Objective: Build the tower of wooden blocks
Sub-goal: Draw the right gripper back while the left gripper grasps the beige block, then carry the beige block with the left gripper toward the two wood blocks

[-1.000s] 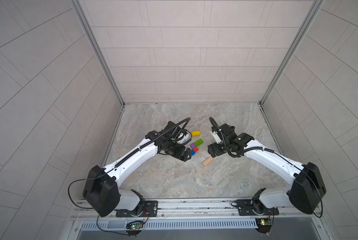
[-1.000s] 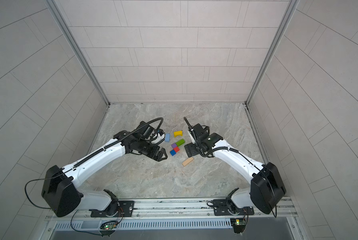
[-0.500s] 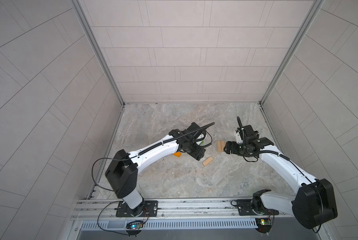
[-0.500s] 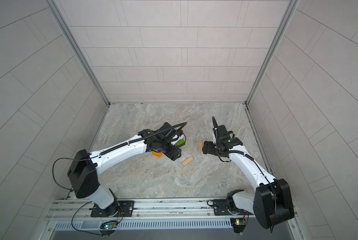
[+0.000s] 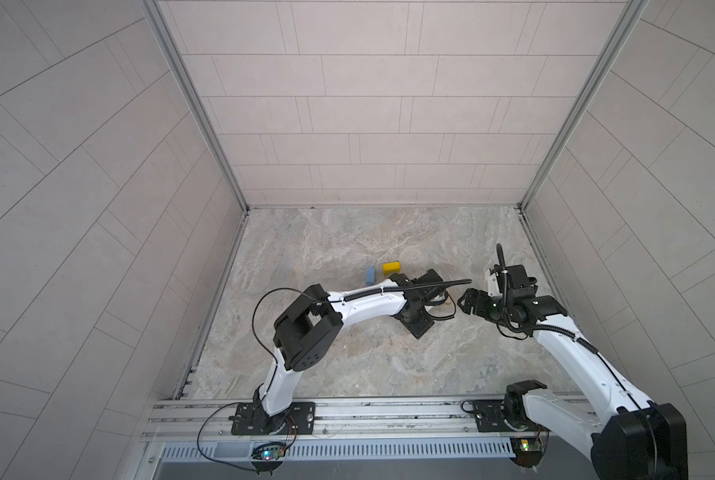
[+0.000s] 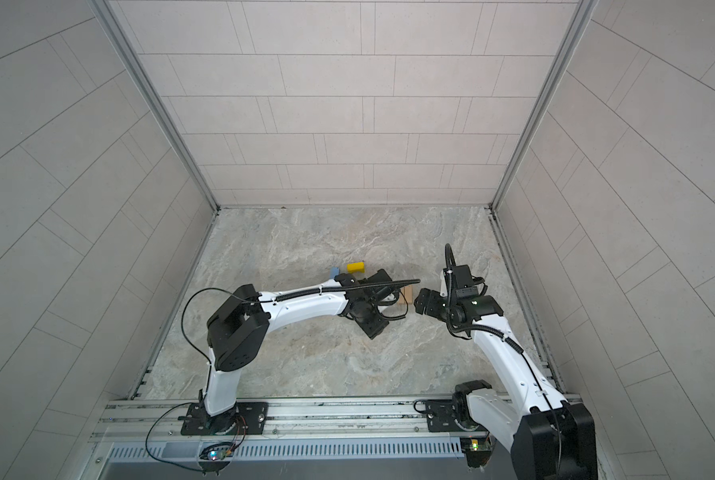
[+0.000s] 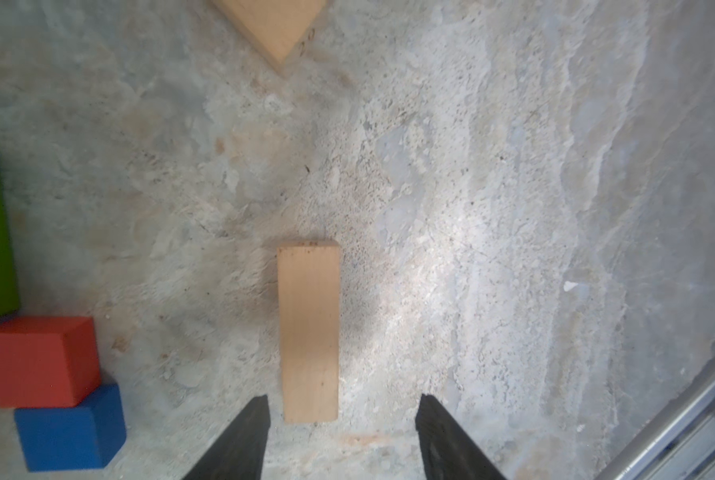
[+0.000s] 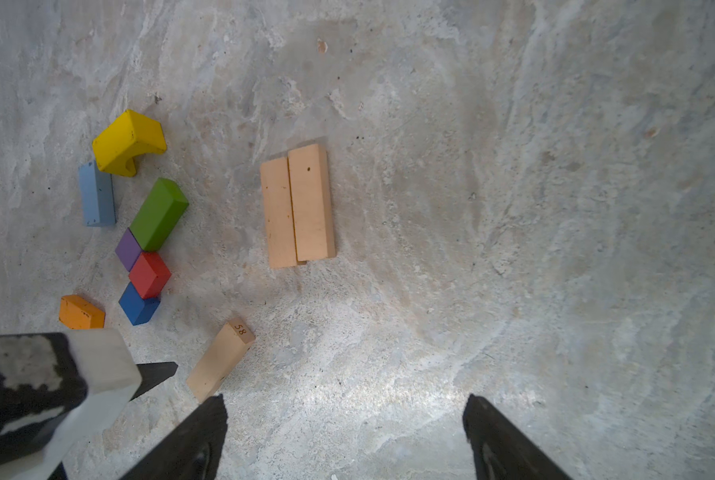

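Note:
My left gripper [image 7: 341, 401] is open, its jaws either side of the near end of a lone tan wood block [image 7: 308, 332] without touching it. The same tan block [image 8: 218, 361] lies on the floor beside the left gripper's finger [image 8: 156, 374]. Two more tan blocks [image 8: 297, 208] lie flat side by side, touching, with nothing on them; no stacked tower is in view. My right gripper [image 8: 344, 401] hangs open and empty to their right [image 6: 424, 301]. The green [image 8: 159, 214], purple [image 8: 128, 249], red [image 8: 150, 274] and blue [image 8: 139, 303] blocks are clustered together.
Yellow [image 5: 391, 268] and light-blue [image 5: 370, 275] blocks lie behind the left arm, and an orange block [image 8: 81, 311] lies near the cluster. The left forearm [image 5: 368, 307] stretches across the middle of the marble floor. Tiled walls close in three sides and a metal rail [image 5: 347, 415] runs along the front.
The left gripper has swung right from the coloured cluster to over the lone tan block. The right gripper has pulled back to the right, leaving two tan blocks side by side.

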Controlling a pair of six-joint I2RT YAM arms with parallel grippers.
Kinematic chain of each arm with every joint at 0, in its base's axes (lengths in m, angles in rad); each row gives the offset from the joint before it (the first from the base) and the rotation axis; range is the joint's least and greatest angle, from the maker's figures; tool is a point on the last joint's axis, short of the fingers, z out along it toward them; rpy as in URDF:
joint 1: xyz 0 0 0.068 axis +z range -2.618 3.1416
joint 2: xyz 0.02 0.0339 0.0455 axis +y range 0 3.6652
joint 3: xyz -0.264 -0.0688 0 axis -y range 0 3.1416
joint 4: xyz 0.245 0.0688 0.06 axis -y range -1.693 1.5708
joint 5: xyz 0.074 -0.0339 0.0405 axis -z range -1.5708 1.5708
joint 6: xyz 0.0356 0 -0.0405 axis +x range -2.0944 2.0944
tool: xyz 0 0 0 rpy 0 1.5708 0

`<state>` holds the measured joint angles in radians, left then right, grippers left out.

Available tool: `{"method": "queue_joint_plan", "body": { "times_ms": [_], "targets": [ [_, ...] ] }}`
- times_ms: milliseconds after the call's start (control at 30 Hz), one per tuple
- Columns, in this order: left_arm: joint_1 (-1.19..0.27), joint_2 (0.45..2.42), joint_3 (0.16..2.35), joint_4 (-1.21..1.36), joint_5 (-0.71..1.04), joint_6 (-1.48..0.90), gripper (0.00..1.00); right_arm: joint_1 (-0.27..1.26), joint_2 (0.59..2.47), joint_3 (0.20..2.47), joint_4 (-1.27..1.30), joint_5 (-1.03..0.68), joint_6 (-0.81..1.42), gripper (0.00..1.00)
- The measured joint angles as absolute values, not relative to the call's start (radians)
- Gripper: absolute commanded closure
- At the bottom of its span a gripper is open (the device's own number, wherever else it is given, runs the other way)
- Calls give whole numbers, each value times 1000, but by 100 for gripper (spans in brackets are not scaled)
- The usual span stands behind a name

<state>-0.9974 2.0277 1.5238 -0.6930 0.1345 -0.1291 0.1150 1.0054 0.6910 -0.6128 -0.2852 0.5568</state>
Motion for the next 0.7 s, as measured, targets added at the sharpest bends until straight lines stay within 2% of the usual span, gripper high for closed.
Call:
{"method": "queue_joint_plan", "body": {
  "times_ms": [300,433,667,700],
  "targets": [
    [-996,2085,1556,-686,113,-129,40,66,941,633,-609,-289,577,10],
    [-996,2106,1558,-684,115,-131,47,36,920,632,-609,-292,577,10],
    [-996,2125,1561,-680,115,-135,53,23,921,631,-609,-305,577,10],
    [-996,2125,1561,-678,115,-137,58,23,923,631,-609,-307,577,10]
  ]
}}
